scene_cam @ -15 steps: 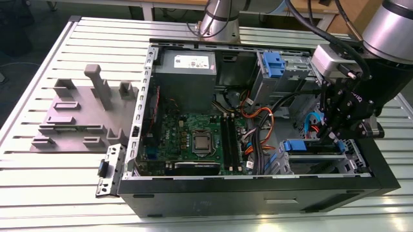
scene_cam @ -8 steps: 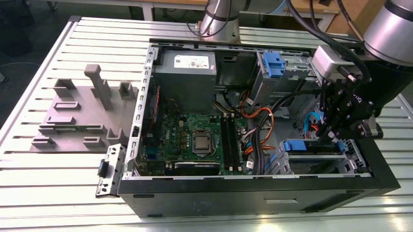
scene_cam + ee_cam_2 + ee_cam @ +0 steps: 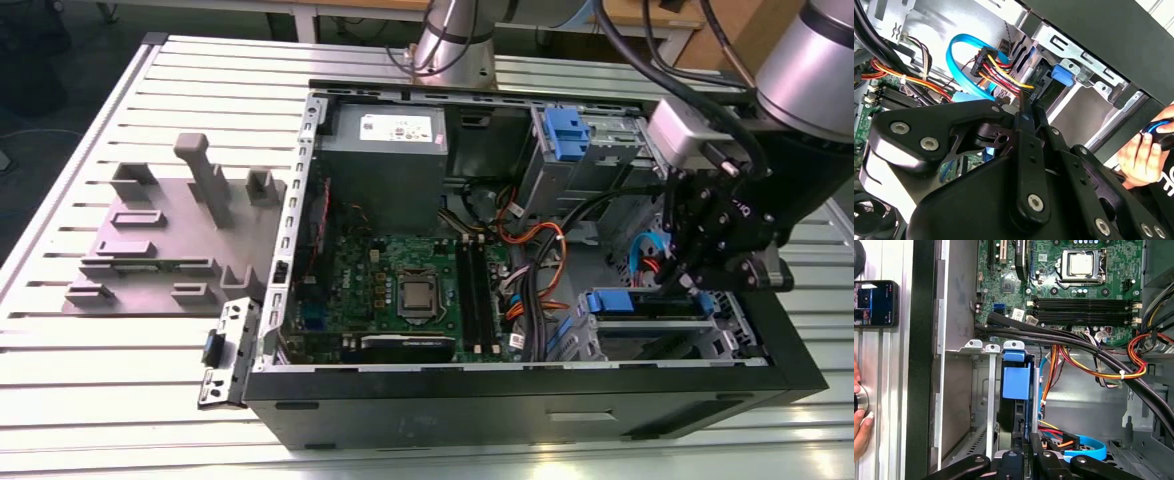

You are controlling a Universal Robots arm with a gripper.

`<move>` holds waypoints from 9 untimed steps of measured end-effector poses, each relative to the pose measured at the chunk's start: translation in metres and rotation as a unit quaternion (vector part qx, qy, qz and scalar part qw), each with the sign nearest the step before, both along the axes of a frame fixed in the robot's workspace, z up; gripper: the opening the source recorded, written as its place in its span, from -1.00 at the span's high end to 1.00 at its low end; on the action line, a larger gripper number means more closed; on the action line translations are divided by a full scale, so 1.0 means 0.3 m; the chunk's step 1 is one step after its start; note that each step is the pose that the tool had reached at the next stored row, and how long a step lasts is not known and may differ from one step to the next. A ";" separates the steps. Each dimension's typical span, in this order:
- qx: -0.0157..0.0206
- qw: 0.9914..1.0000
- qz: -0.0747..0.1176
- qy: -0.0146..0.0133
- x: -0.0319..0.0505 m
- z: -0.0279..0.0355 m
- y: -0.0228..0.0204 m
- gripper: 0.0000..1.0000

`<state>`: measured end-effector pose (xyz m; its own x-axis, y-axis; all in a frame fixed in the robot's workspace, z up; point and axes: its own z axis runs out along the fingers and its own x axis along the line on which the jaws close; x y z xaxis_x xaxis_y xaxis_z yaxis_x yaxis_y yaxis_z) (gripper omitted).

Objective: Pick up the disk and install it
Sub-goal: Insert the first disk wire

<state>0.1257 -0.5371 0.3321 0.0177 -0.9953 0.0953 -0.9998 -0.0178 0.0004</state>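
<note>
one disk (image 3: 1015, 405) is seen standing on edge in the silver cage (image 3: 985, 390). one pincer (image 3: 1021, 452) is clenched on the disk, at the case's (image 3: 534, 405) four o'clock.

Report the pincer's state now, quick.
Pincer: closed on the disk, which stands on edge in the silver drive cage.
</note>
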 end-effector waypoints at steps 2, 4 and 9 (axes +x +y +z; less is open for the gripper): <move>0.001 1.000 0.000 0.000 0.000 0.000 -0.003 0.66; 0.002 1.000 0.000 -0.001 0.000 0.000 -0.005 0.66; 0.004 1.000 0.000 -0.001 0.000 0.000 -0.009 0.66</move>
<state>0.1257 -0.5399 0.3321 0.0176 -0.9960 0.0881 -0.9998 -0.0177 -0.0012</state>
